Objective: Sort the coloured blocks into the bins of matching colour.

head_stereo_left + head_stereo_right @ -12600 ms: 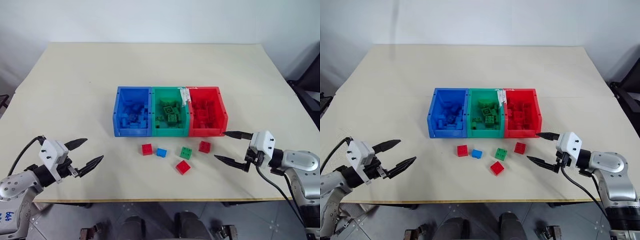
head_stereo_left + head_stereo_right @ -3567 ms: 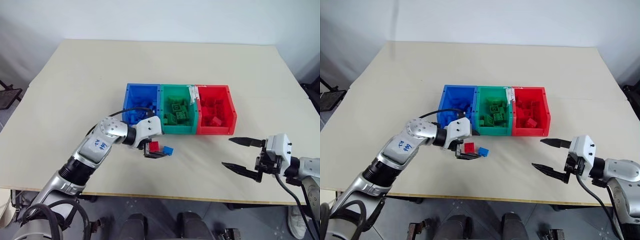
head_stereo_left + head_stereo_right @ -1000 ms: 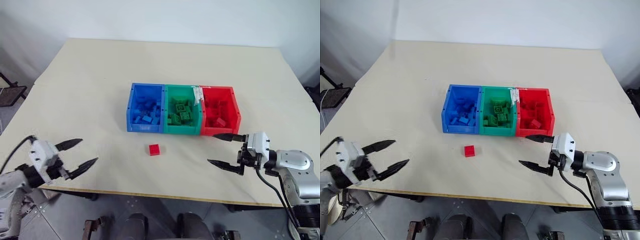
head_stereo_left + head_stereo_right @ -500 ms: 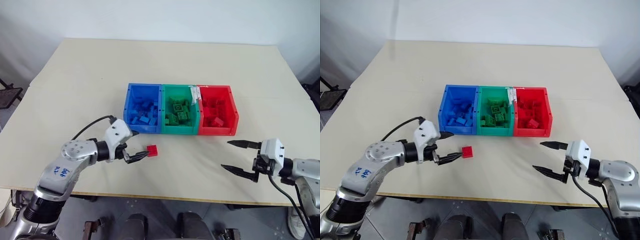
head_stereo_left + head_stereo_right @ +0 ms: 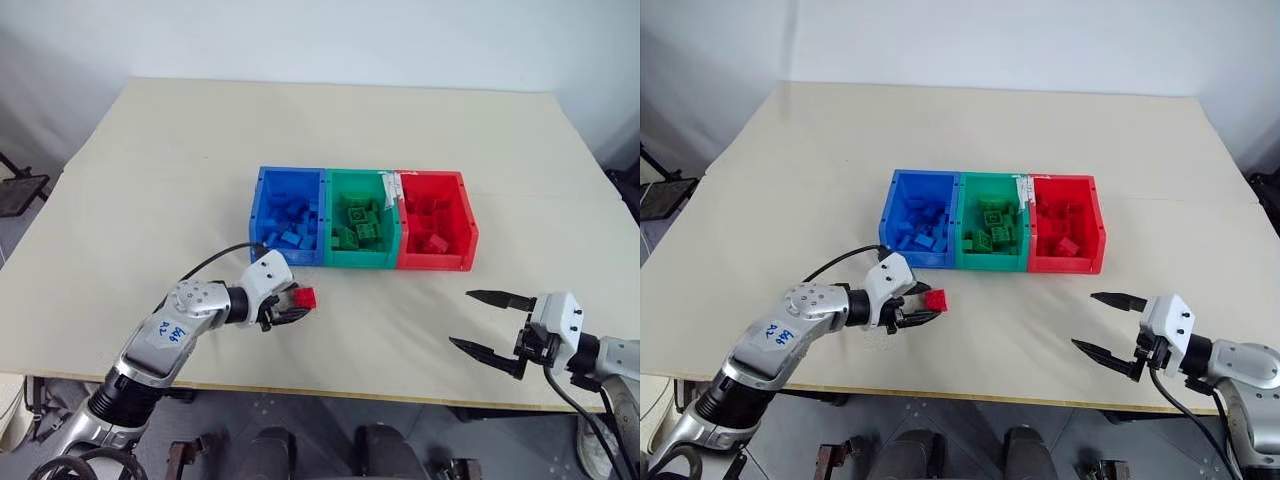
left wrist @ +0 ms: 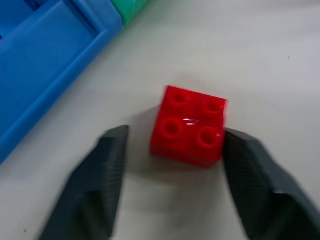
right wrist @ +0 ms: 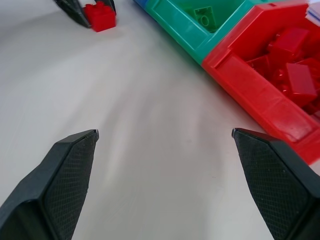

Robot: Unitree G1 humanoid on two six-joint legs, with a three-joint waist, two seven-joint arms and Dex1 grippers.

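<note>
Now the left gripper (image 6: 172, 145), empty and wide at the table's (image 5: 150, 180) edge earlier, brackets the last loose red block (image 5: 305, 297) with narrowing jaws, 1 finger touching, while the 3 bins (image 5: 362, 232) sit near and the wide-open right gripper (image 5: 488, 321) hangs well apart.

The red block (image 6: 189, 125) is glossy moulded plastic with a small highlight between its studs, the blue bin (image 5: 291, 217), green bin (image 5: 361, 220) and red bin (image 5: 436, 234) look like smooth plastic, the counter (image 5: 330, 140) is matt beige, and the right tool's (image 7: 165, 137) black fingers (image 7: 67, 170) carry a fine cross-hatched matt texture.
</note>
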